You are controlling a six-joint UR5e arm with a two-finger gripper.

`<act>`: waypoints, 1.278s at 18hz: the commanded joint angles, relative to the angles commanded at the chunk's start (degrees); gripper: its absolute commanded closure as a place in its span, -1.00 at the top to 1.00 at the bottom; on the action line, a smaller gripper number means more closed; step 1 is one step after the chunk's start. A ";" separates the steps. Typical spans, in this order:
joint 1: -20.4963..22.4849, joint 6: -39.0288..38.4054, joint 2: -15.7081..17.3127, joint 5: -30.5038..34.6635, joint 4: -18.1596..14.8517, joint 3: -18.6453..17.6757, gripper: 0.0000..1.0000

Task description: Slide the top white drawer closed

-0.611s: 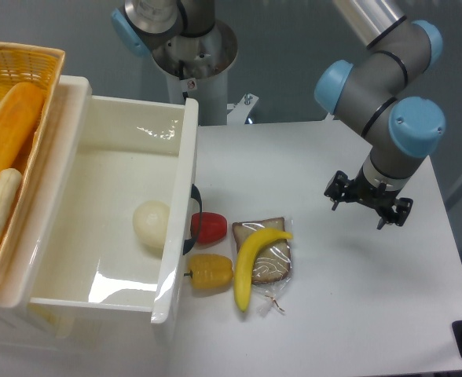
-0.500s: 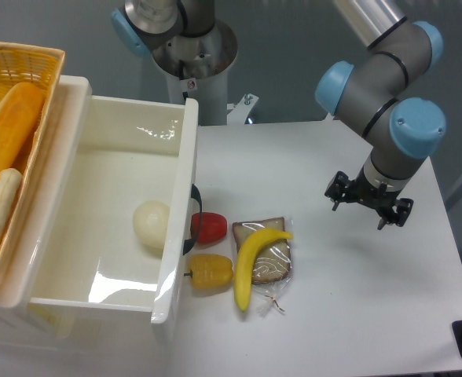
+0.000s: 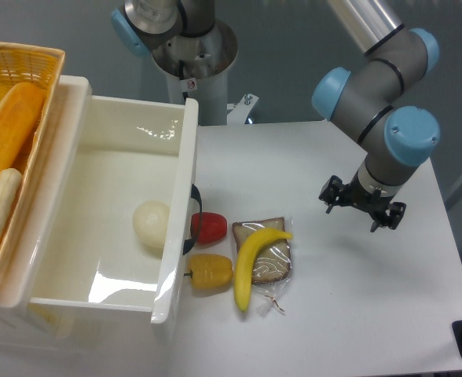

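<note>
— Standing open on the left side of the frame, the top white drawer [image 3: 97, 228] sticks well out over the table [image 3: 357, 314], doesn't it?

— It does. Its front panel runs down the middle-left of the frame, with the curved black handle [image 3: 193, 220] on its outer face. Inside lies one pale round thing [image 3: 151, 225], close to the front wall.

— And just outside the front?

— A red pepper [image 3: 210, 227] sits right by the handle, a yellow pepper [image 3: 209, 271] below it, almost against the panel. Next to those, a banana [image 3: 254, 263] lies across a bagged slice of bread [image 3: 264, 251].

— Where is the gripper [image 3: 359, 209]?

— At the right of the frame, well apart from the drawer and from the food, hanging over bare table at the end of the grey arm with blue joints [image 3: 388, 118]. It holds nothing. I see dark prongs at both of its ends, and the jaws are spread wide open.

— Upper left?

— A yellow wicker basket [image 3: 27, 86] beside the drawer's far side, with an orange loaf-like thing [image 3: 7, 133] in it.
</note>
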 joint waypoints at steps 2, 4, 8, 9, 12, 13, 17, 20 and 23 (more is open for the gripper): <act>-0.79 -3.14 0.35 -0.26 -0.09 -0.61 1.00; -1.93 -11.12 0.62 -0.35 -0.09 -1.05 1.00; -3.61 -15.29 0.62 -2.45 0.00 -0.88 1.00; -3.61 -15.64 0.70 -3.85 0.00 -0.71 1.00; -3.78 -20.73 0.70 -6.24 0.00 0.17 0.92; -4.22 -21.53 0.62 -6.68 0.00 0.26 0.77; -4.40 -23.02 0.62 -10.98 -0.09 -0.18 0.08; -4.57 -24.95 1.49 -12.04 -0.09 -0.09 -0.30; -4.40 -26.10 2.20 -13.70 -0.18 -0.09 -0.51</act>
